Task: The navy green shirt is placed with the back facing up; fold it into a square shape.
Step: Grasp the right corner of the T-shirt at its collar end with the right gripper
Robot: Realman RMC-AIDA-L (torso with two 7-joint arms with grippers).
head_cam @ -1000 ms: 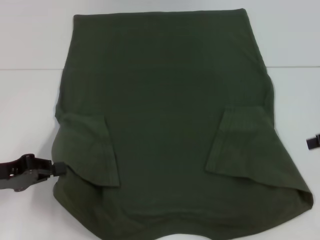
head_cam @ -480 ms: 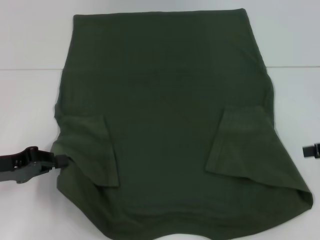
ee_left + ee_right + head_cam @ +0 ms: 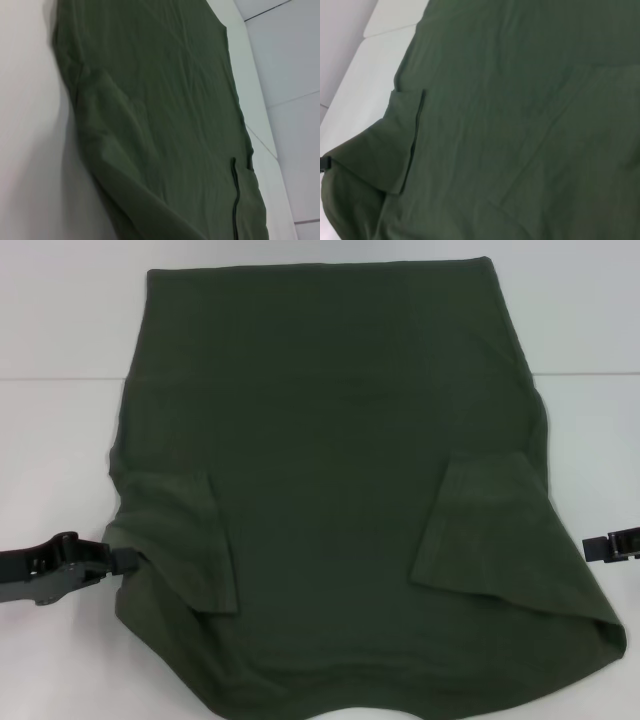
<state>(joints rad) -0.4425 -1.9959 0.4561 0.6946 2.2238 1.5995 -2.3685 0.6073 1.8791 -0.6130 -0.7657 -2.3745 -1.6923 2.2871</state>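
Sleeves are in; you're lining up both claws for the side fold.
The navy green shirt (image 3: 330, 490) lies flat, plain side up, mid-desk (image 3: 50, 440), both short sleeves folded onto the body. Left claw (image 3: 122, 561) touches the shirt's 8 o'clock edge; grip state: cannot tell. Right claw (image 3: 592, 548) sits just off the 4 o'clock edge; also cannot tell. Next move, I'd judge: pinch each side edge cleanly and fold inward, evenly.

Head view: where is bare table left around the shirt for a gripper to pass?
Bare table runs down both flanks of the navy green shirt, with a narrower strip beyond its far edge. The left gripper touches the shirt's left edge; the right gripper sits at the right edge. The middle and near edge are fully covered.
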